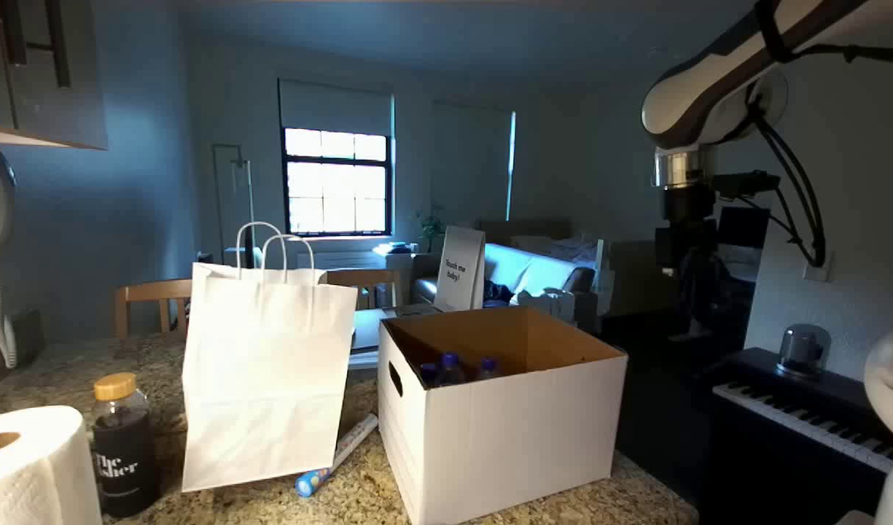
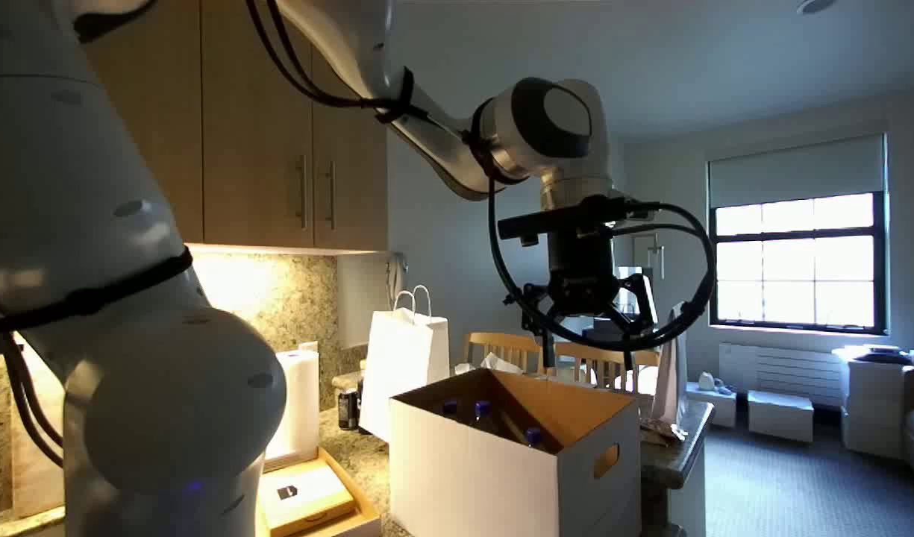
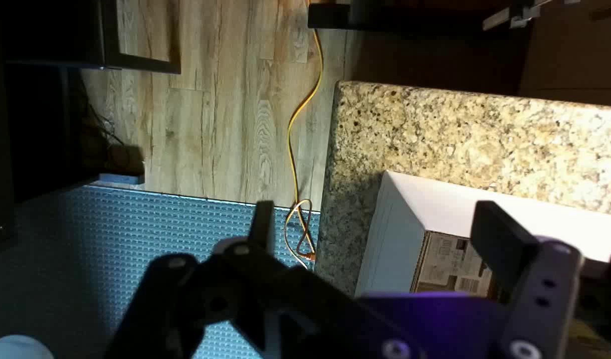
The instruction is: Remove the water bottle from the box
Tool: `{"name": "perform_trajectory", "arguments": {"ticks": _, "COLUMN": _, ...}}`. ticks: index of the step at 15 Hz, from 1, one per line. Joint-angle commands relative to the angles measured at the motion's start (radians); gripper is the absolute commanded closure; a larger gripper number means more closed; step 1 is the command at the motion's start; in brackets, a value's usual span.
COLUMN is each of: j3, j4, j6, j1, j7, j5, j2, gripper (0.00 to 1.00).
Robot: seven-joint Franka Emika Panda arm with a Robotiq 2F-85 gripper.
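The box, a large white carton with brown inner walls, stands open-topped on the counter in both exterior views (image 1: 515, 430) (image 2: 471, 470); one corner shows in the wrist view (image 3: 395, 239). Three dark bottles with blue caps stand inside; which is the water bottle meant I cannot tell. One (image 1: 450, 370) shows cap and shoulder above the rim in an exterior view, and one (image 2: 483, 409) shows in an exterior view. Their lower parts are hidden by the box walls. My gripper (image 2: 588, 359) is open and empty, above and beside the box; its fingers are wide apart in the wrist view (image 3: 377, 217).
A tall white paper bag (image 1: 267, 379) and a blue-ended tube (image 1: 337, 456) stand or lie beside the box. A dark jar with golden lid (image 1: 124, 452) and a paper towel roll (image 1: 38, 467) are farther aside. The counter edge (image 3: 330, 164) is close to the box.
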Motion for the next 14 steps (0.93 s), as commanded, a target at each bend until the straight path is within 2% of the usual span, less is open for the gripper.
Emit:
{"name": "perform_trajectory", "arguments": {"ticks": 1, "j3": 0.005, "j4": 0.001, "j6": -0.001, "j1": -0.005, "j7": -0.002, "j5": 0.002, "j2": 0.001, "gripper": 0.0}}
{"name": "perform_trajectory", "arguments": {"ticks": 8, "j3": 0.005, "j4": 0.001, "j6": -0.001, "j1": -0.005, "j7": -0.002, "j5": 0.002, "j2": 0.001, "gripper": 0.0}}
{"name": "perform_trajectory", "arguments": {"ticks": 14, "j3": 0.083, "j4": 0.168, "j6": -0.09, "j1": 0.04, "j7": 0.112, "j5": 0.049, "j2": 0.084, "gripper": 0.0}}
